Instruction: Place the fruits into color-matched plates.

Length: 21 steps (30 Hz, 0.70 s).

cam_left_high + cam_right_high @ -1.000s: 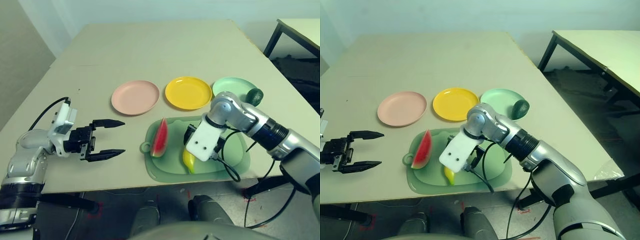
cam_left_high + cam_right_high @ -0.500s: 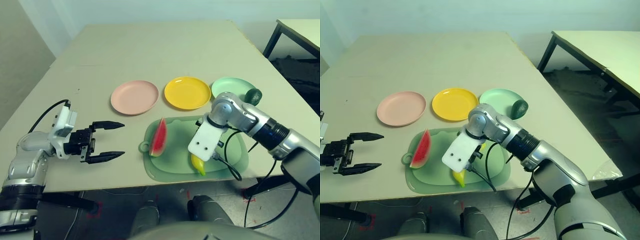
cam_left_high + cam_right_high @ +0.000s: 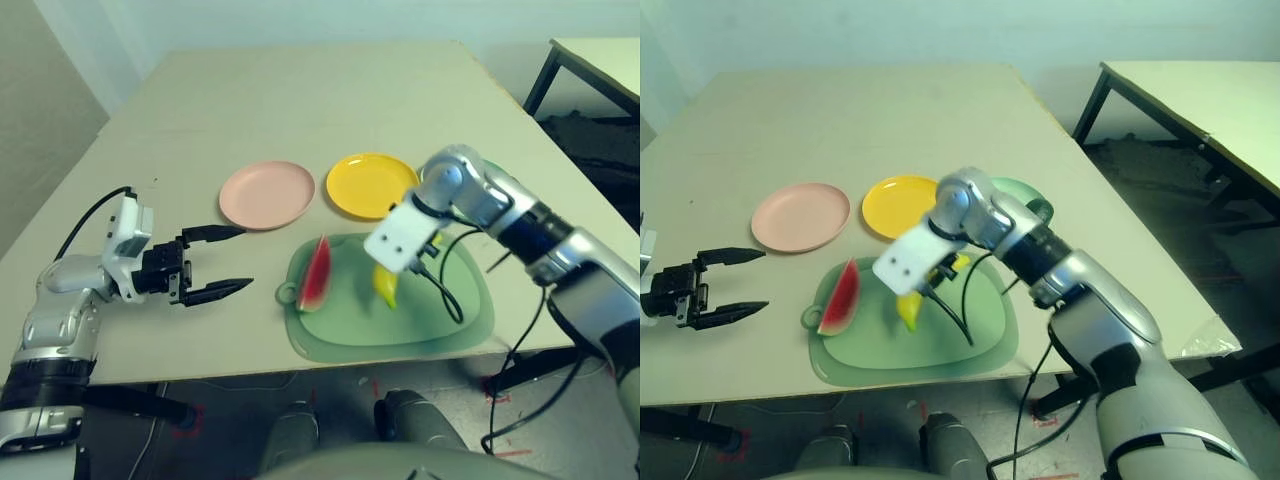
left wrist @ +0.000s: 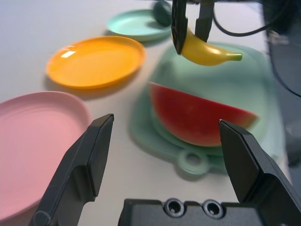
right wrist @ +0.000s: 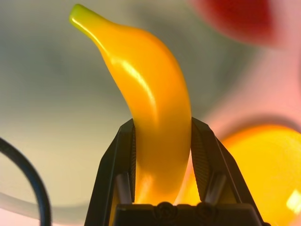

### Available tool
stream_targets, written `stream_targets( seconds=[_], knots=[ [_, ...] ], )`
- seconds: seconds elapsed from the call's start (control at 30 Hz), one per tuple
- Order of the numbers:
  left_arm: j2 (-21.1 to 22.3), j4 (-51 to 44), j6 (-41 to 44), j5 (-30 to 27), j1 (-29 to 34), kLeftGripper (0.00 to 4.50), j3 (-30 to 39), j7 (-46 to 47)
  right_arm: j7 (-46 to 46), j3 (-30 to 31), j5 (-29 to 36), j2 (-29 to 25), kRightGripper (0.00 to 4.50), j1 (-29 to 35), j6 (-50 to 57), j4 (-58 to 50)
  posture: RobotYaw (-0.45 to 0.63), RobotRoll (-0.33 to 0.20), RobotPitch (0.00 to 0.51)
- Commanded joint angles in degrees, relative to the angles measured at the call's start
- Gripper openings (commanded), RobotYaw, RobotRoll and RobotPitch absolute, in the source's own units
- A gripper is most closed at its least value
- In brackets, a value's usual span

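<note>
Yellow and curved, the banana (image 5: 150,117) sits clamped between the 2 black fingers of our right gripper (image 5: 162,155), its greenish tip pointing away from the wrist. We see it held clear above the large green mat (image 3: 450,320), near the mat's edge that faces the yellow plate (image 3: 372,185). On the mat's other half the watermelon wedge (image 3: 316,274) stands on its rind, red face showing. Beyond the mat, 3 plates lie in a row on the beige table (image 3: 300,90): the pink plate (image 3: 267,194) toward our left, the yellow one in the middle, and the mint green plate (image 4: 136,24) toward our right, partly hidden behind our right arm. The avocado (image 4: 162,12) rests at the right rim of the green plate. Our left gripper (image 3: 215,262) hovers over bare table, well apart from the mat, its fingers spread wide and holding nothing.
</note>
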Motion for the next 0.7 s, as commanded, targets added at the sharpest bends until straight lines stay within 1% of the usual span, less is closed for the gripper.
stream_targets(
  seconds=[0.03, 0.13, 0.23, 0.3, 0.37, 0.57, 0.7],
  knots=[
    [-0.57, 0.67, 2.05, 1.82, -0.81, 4.50, 0.88, 4.91, -8.22, -2.33, -3.85, 2.69, 1.64, -6.28, -2.87, 14.99, -0.07, 0.000, 0.054],
    [-0.02, 1.71, 1.51, 3.99, -1.44, 4.50, 0.30, 6.95, -15.06, -4.18, -4.84, 5.78, 1.64, -9.79, -4.96, 24.89, -0.07, 0.000, 0.053],
    [0.01, 2.62, 1.67, 4.44, -1.76, 4.50, 0.70, 7.71, -21.48, -6.34, -5.59, 8.05, 1.64, -10.70, -6.14, 30.79, -0.06, 0.000, 0.053],
    [0.29, 2.21, 1.80, 4.18, -0.97, 4.50, 1.09, 7.16, -27.33, -6.47, -7.58, 8.72, 1.64, -10.30, -5.98, 33.54, -0.06, 0.000, 0.054],
    [0.51, 1.59, 1.79, 4.04, -0.24, 4.50, 1.32, 6.84, -31.04, -6.51, -9.07, 9.10, 1.64, -9.58, -5.37, 35.30, -0.05, 0.000, 0.057],
    [0.54, -0.28, 2.08, 3.65, 1.58, 4.50, 1.57, 6.51, -38.39, -8.69, -10.47, 10.60, 1.64, -8.05, -1.73, 37.52, -0.05, 0.000, 0.059],
    [0.52, -1.02, 2.32, 3.56, 1.80, 4.50, 1.52, 6.36, -41.28, -9.12, -12.06, 11.14, 1.64, -6.60, 0.16, 38.14, -0.05, 0.000, 0.058]
  ],
)
